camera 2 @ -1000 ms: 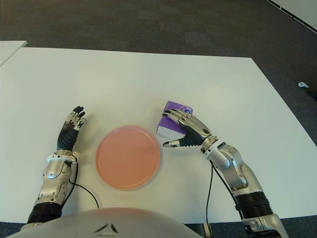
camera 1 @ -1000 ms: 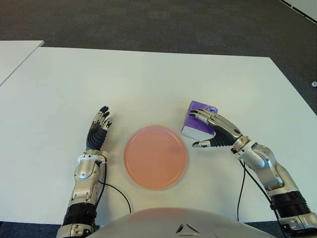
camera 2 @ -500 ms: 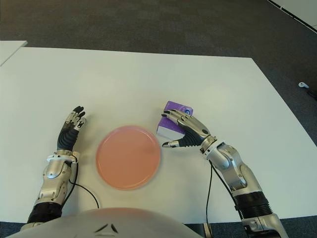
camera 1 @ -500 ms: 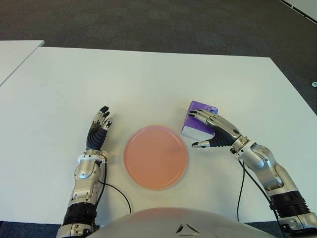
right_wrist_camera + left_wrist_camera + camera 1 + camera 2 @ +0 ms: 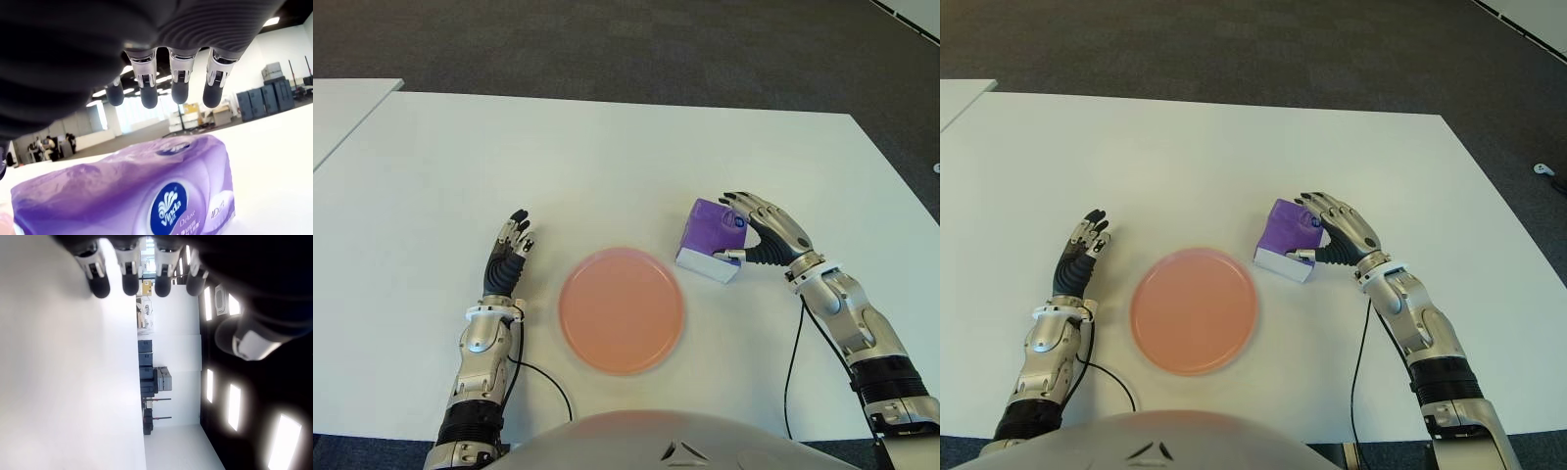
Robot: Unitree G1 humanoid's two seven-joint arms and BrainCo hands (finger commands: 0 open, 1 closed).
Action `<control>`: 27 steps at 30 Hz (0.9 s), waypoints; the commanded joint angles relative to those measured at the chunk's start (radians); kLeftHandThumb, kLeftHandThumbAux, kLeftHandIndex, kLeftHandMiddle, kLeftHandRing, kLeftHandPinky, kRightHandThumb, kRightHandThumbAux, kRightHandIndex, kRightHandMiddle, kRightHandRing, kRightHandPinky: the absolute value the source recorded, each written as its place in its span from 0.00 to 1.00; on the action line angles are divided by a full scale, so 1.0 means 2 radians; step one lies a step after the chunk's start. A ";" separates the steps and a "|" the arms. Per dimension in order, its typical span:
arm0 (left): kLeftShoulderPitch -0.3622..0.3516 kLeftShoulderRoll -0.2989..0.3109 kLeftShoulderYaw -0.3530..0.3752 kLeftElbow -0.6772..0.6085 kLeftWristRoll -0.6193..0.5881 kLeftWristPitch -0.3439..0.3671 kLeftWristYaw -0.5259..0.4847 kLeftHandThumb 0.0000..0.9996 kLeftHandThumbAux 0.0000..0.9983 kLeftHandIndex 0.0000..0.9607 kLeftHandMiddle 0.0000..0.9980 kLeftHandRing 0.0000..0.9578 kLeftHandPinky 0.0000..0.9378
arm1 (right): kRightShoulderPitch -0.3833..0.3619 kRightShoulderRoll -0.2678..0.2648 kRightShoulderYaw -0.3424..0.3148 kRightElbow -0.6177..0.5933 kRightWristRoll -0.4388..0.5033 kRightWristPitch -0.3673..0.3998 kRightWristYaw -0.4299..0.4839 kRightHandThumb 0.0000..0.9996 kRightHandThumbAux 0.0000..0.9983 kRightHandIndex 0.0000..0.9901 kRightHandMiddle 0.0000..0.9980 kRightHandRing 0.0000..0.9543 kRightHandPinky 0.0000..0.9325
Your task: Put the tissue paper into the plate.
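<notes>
A purple tissue pack (image 5: 707, 235) lies on the white table (image 5: 607, 157), just right of the round pink plate (image 5: 621, 309). My right hand (image 5: 752, 231) is at the pack's right end. Its fingers (image 5: 179, 91) arch over the pack's top with a gap showing beneath them, and the thumb sits by the near right corner. The hand is open around the pack (image 5: 142, 200), not closed on it. My left hand (image 5: 509, 253) shows left of the plate with its fingers (image 5: 128, 279) straight and holding nothing.
A second white table's corner (image 5: 342, 108) shows at the far left. Dark carpet (image 5: 626, 39) lies beyond the table's far edge. Black cables (image 5: 543, 382) trail from both wrists toward the near edge.
My right hand has swung from the pack's near side to its right end, the wrist moving right and back. The pack has turned slightly. Left hand and plate are unmoved.
</notes>
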 commanded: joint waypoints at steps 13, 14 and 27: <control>0.014 -0.001 -0.003 0.013 0.007 0.021 0.001 0.00 0.45 0.00 0.00 0.00 0.00 | 0.011 0.014 -0.017 -0.024 0.053 0.036 0.020 0.32 0.34 0.00 0.00 0.00 0.00; 0.014 -0.001 -0.003 0.013 0.008 0.020 0.002 0.00 0.45 0.00 0.00 0.00 0.00 | 0.011 0.014 -0.018 -0.028 0.056 0.040 0.024 0.31 0.34 0.00 0.00 0.00 0.00; 0.016 -0.003 -0.005 0.016 0.009 0.015 0.003 0.00 0.46 0.00 0.00 0.00 0.00 | -0.011 0.025 -0.010 -0.019 0.057 0.063 0.028 0.27 0.35 0.00 0.00 0.00 0.00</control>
